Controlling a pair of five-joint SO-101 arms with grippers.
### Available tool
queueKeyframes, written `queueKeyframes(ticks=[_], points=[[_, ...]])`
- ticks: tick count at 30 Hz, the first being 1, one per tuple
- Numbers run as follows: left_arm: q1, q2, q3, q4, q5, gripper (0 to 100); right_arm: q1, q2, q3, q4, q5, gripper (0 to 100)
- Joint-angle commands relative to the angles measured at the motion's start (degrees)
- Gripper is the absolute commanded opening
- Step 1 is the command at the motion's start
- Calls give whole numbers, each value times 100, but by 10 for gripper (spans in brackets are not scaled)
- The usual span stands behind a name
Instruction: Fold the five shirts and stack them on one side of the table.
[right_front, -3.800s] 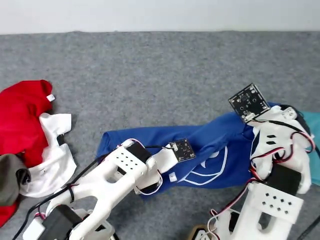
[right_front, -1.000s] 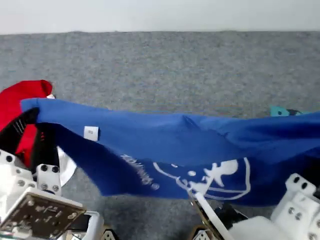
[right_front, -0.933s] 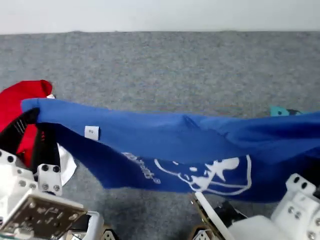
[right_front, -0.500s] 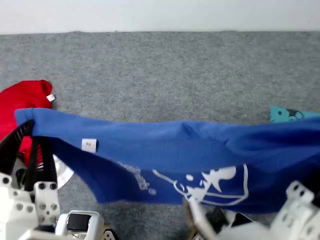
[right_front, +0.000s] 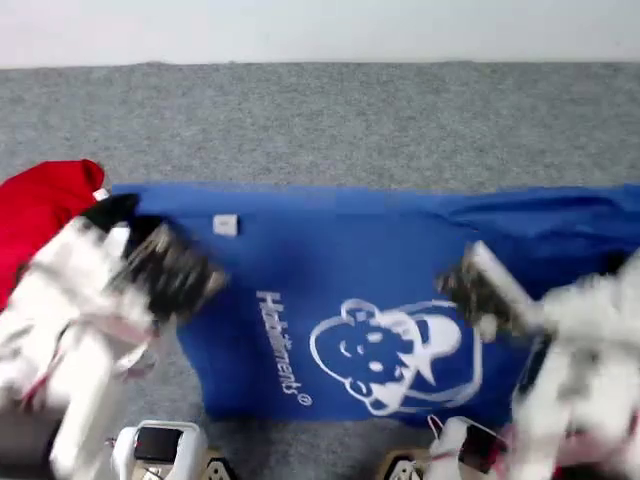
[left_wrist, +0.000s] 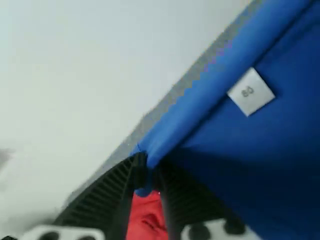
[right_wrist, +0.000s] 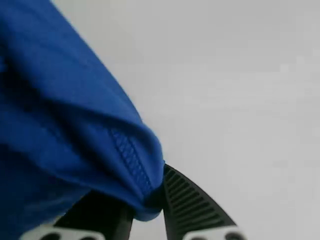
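- The blue shirt (right_front: 400, 250) is stretched wide across the grey table (right_front: 330, 120), white cartoon print facing up; a white label (right_front: 225, 225) sits near its far edge.
- The left gripper (left_wrist: 146, 170) is clamped on the shirt's edge at one end; the cloth is pinched between its ribbed black fingers, and the label is a little way along the hem.
- The right gripper (right_wrist: 147, 202) is closed on a stitched hem at the other end; fabric bunches over it.
- A red shirt (right_front: 40, 205) lies crumpled just beside the blue shirt's left corner.
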Motion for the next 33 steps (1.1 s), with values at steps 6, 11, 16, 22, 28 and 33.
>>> queueKeyframes(ticks=[6, 11, 16, 22, 28, 33], points=[[9, 1213, 2018, -3024, -70, 14, -752, 892, 2655, -2396, 79, 10], [-26, 2497, 2035, -4281, -70, 14, -1103, 1842, 3464, -4180, 79, 10], [-44, 3719, 1332, -4651, -70, 14, -1464, 3125, 3288, -5701, -343, 10], [-62, 4932, 233, -4958, -70, 14, -1763, 4752, 2444, -7187, -387, 10], [-369, 5934, -963, -5081, -53, 14, -1754, 6229, 1187, -8330, -387, 10], [-580, 6470, -1481, -5064, -44, 14, -1754, 7248, 97, -8470, -387, 10]])
